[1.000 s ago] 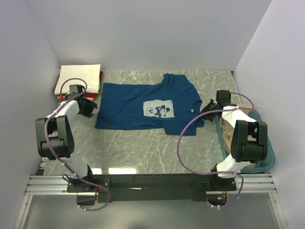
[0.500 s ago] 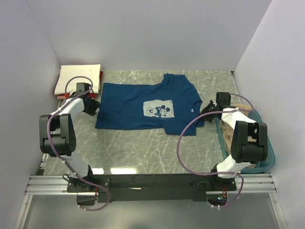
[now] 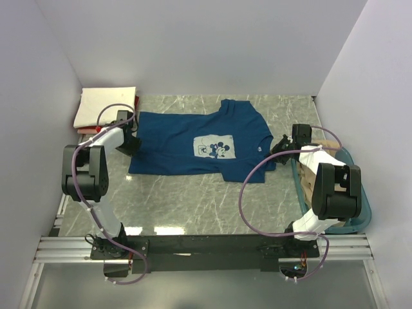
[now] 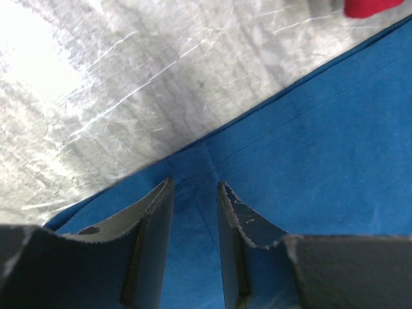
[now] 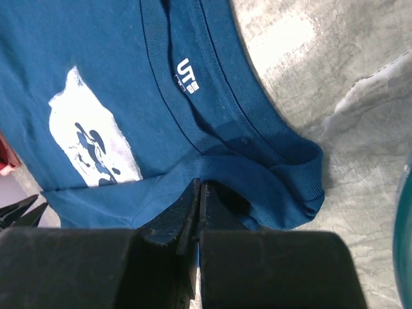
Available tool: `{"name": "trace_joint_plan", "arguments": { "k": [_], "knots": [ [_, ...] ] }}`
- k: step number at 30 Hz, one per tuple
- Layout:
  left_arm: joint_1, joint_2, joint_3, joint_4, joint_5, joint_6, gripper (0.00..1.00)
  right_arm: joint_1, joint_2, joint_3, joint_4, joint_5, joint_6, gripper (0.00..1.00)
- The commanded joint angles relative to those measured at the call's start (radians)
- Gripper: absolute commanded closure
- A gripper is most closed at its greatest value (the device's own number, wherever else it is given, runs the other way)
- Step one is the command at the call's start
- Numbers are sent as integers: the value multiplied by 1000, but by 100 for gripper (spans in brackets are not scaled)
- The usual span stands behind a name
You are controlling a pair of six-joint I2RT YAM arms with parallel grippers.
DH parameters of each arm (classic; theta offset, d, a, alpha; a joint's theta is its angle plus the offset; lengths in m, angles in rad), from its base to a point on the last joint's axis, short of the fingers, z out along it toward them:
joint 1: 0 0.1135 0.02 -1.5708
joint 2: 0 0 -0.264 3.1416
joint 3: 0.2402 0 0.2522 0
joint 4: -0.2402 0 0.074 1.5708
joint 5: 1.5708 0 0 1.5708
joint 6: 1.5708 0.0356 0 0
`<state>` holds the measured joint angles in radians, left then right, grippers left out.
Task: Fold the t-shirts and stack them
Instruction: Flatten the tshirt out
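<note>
On a marbled grey worktop [image 3: 193, 199] boxed by pale walls [image 3: 193, 45], a dark blue t-shirt [image 3: 167, 138] lies spread centrally; left end effector [image 4: 194, 183] gapes over its hem, right end effector [image 5: 198, 185] pinches its neckline.

Your stock: one dark blue t-shirt [image 3: 167, 138], pale square cartoon print up, spread flat mid-way across the counter [image 3: 193, 203], collar to the right, rumpled there. Folded stack, far-left corner: cream t-shirt [image 3: 105, 106] on top, red t-shirt [image 3: 137, 103] beneath.
</note>
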<state>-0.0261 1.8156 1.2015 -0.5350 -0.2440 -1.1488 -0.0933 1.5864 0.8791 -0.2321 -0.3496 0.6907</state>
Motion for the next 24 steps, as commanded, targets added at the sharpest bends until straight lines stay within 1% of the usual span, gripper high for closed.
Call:
{"name": "trace_joint_plan", "arguments": {
  "k": [1,6,10,16,17,22,24],
  "knots": [
    [-17,22,50,-39,-47,-34,62,9,-20,-5,33,-12,7,100],
    [-24,36,49,-43,-57,-42,63,10,-11,-8,37,-17,7,100],
    [-26,62,46,-43,-55,-43,68,10,-6,-6,42,-20,9,100],
    [-26,65,33,-36,-46,-37,85,12,-11,-6,37,-19,6,100],
    [-26,59,35,-36,-46,-35,90,12,-11,-6,36,-15,4,100],
    [-26,-7,50,-46,-54,1,94,12,-16,-5,33,-15,4,100],
    [-26,-31,56,-59,-58,9,99,12,-20,-5,30,-14,4,100]
  ]
}}
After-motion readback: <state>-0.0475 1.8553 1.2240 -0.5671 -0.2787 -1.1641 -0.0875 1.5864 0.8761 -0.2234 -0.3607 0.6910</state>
